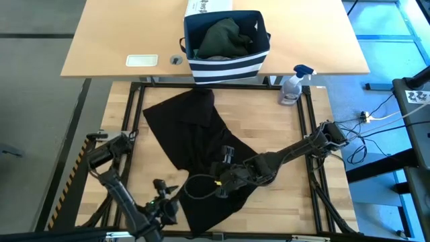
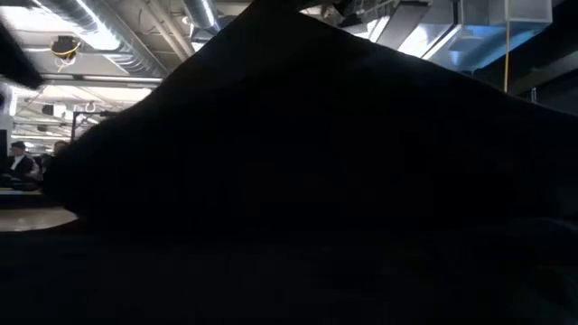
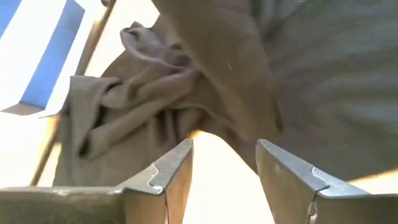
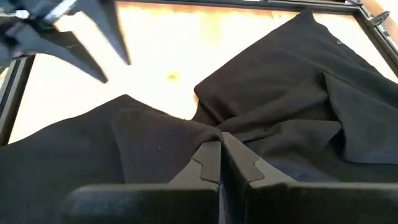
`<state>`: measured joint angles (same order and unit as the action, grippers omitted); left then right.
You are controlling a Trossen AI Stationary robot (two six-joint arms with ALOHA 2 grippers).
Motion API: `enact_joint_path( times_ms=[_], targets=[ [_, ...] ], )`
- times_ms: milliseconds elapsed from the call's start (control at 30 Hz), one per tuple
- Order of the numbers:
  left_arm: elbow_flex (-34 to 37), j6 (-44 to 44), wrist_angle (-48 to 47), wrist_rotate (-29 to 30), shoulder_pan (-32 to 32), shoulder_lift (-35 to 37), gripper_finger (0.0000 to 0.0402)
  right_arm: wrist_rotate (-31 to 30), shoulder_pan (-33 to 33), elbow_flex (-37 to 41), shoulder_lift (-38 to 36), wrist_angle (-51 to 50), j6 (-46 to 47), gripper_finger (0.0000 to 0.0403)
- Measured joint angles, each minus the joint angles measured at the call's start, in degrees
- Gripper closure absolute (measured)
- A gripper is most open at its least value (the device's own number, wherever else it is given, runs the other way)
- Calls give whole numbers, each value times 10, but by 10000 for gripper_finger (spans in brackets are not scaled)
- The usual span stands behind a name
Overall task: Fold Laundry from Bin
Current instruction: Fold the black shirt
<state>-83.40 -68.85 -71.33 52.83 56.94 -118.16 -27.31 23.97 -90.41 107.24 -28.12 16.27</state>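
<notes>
**Right fingers pinch the black garment; left fingers stand apart just beside it**

A black garment [image 1: 195, 144] lies spread across the wooden tabletop [image 1: 269, 124], running from just in front of the bin [image 1: 227, 46] down toward the near edge. The right gripper [image 4: 219, 144] is raised well above the tabletop, near the garment's middle. Its two fingers [image 4: 202, 163] are pressed together with a ridge of the black fabric caught between their tips, and folds of cloth fan out from that pinch on both sides. From above, the same gripper [image 1: 224, 171] shows at the end of the right arm, which reaches in over the garment from the right side of the frame.

The left gripper [image 3: 225, 146] is at the near left part of the tabletop, by the garment's near edge. Its fingers [image 3: 168, 171] stand clearly apart, with bare bright tabletop showing between them. Nothing is between the tips. Bunched cloth lies just beyond the fingertips and close to both of them; whether either tip touches it cannot be told. In the right wrist view the left gripper [image 4: 93, 46] shows farther off, above bare wood beyond the cloth's edge.

The bin sits on the lighter desk [image 1: 121, 33] beyond the tabletop, with dark green and grey laundry [image 1: 225, 39] heaped inside it. A spray bottle [image 1: 293, 84] stands at the far right corner of the tabletop. In the low view, black cloth fills almost the whole picture.
</notes>
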Motion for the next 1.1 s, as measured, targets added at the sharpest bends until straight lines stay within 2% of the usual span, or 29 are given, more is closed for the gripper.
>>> enact_joint_path(
  times_ms=[167,333,533,667,900,1100],
  targets=[
    [0,-14,41,22,-6,-23,247,1,-27,0,0,6,0,403],
    [0,2,102,36,-30,-50,247,29,-43,0,-1,10,0,403],
    [0,-14,90,94,-47,-49,247,30,-43,0,-1,10,0,403],
    [0,4,101,73,-61,-48,247,30,-42,0,-1,10,0,403],
    [-2,63,183,70,-67,-48,247,34,-42,0,-1,9,-2,403],
    [-2,62,183,61,-82,-49,247,34,-42,0,-1,8,-2,403]
  ],
)
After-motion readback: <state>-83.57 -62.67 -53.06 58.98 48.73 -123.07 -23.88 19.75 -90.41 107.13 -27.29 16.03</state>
